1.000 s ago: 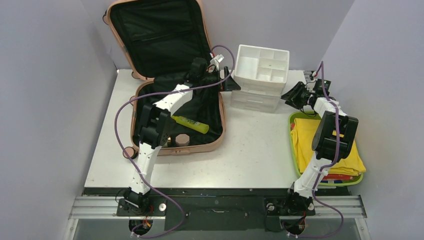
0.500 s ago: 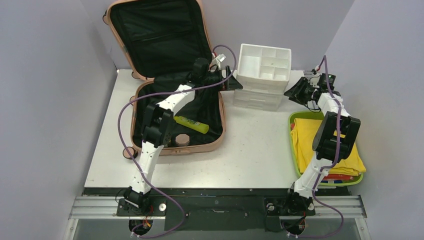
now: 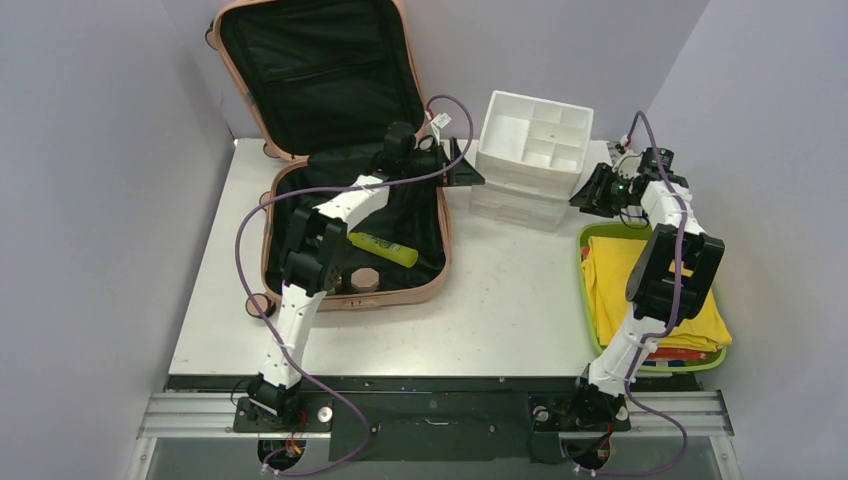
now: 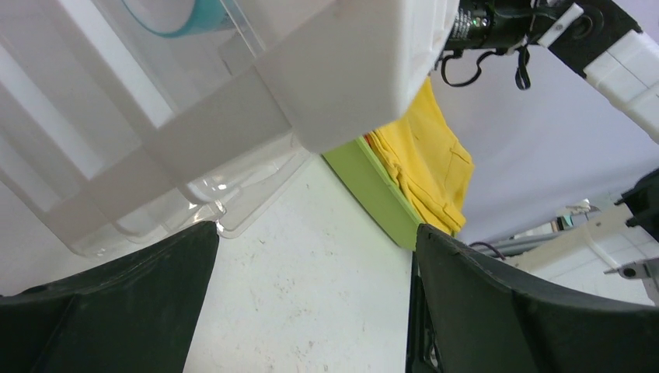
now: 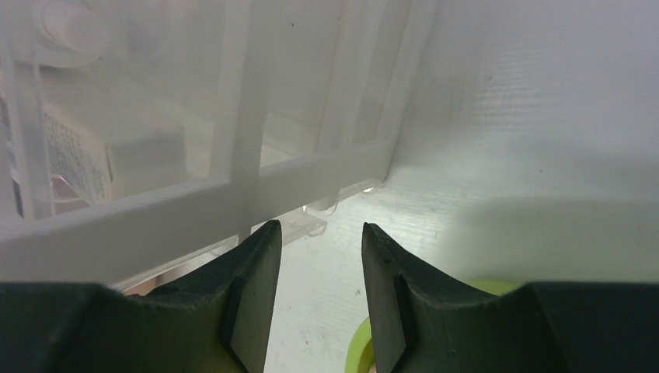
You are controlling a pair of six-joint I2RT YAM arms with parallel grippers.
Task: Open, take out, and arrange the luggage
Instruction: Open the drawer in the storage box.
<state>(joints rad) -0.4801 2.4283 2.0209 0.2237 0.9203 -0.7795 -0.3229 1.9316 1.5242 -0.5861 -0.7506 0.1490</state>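
**Both claws flanked the organizer; luggage lay open beside it**

The luggage lay open left of the organizer, its lid propped upright, with a yellow tube in its base. The left gripper stood just left of the organizer, jaws spread wide and holding nothing. The right gripper sat just right of it, jaws narrowly parted and also empty.

The step looked like squaring the organizer. Both claws should press low and evenly on the drawer stack, so the top tray would not slide off.

A printed label showed through a drawer, too blurred to read. The tube's print was also illegible.
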